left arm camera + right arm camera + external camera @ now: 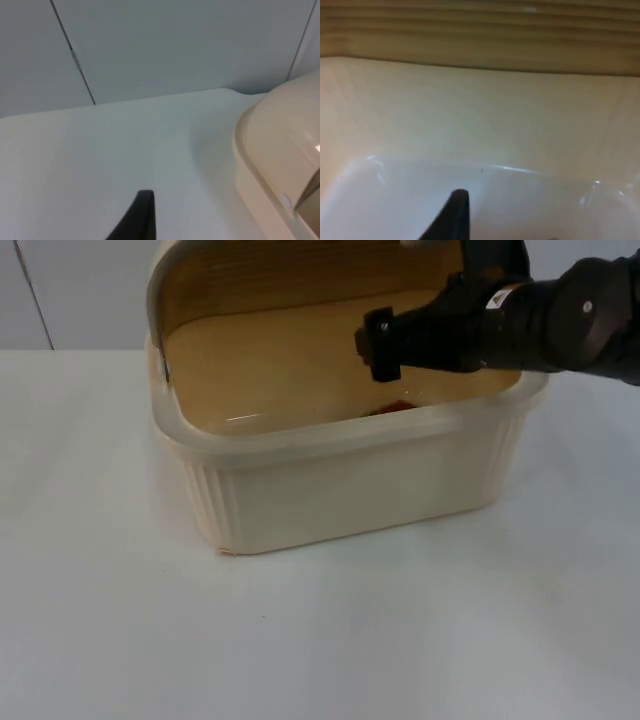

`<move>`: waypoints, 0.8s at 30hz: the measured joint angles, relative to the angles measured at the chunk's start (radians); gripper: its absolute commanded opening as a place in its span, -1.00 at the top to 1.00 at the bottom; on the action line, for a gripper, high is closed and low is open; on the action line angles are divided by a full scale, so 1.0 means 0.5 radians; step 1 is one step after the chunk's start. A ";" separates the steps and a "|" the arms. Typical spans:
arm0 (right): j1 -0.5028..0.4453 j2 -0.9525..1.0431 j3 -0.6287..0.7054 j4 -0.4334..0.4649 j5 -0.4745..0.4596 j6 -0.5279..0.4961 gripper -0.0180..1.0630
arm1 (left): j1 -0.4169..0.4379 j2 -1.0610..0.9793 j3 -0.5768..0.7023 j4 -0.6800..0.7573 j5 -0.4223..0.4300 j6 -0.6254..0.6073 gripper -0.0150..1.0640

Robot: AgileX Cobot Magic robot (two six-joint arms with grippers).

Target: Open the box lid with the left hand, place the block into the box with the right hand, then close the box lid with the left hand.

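Observation:
The cream plastic box (340, 480) stands in the middle of the table with its lid (300, 275) swung up at the back. My right gripper (378, 348) reaches in over the box's right rim and hangs above the inside floor. Just under it, a sliver of the red block (392, 408) shows above the front rim, lying on the box floor. The right wrist view looks past my right gripper (456, 215) at the box's inner wall (480, 115) and the ribbed lid (480, 30). My left gripper (141, 217) waits above bare table beside the box's rounded outside (280, 150).
White table top (320, 640) spreads in front of and to the left of the box. The grey partition wall (175, 45) closes the table behind it.

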 measured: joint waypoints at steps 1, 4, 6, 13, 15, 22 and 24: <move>0.000 0.000 0.000 -0.008 0.026 0.000 -0.98 | 0.000 0.000 0.000 0.009 0.000 0.000 -0.96; 0.000 -0.005 0.000 -0.021 0.103 0.000 -0.98 | 0.000 0.000 0.000 0.023 0.000 0.000 -0.96; 0.000 -0.040 0.000 -0.024 0.231 -0.018 -0.98 | 0.000 0.000 0.000 0.023 0.000 0.000 -0.96; 0.000 -0.342 0.000 -0.029 0.809 -0.090 -0.98 | 0.000 0.000 0.000 0.023 0.000 0.000 -0.96; 0.000 -0.382 0.000 -0.029 0.928 -0.090 -0.98 | 0.000 0.000 0.000 0.023 0.000 0.000 -0.96; 0.000 -0.581 0.000 -0.179 1.662 -0.077 -0.98 | 0.000 0.000 0.000 0.023 0.000 0.000 -0.96; 0.000 -0.632 0.000 -0.300 1.819 -0.017 -0.98 | 0.000 0.000 0.000 0.023 0.000 0.000 -0.96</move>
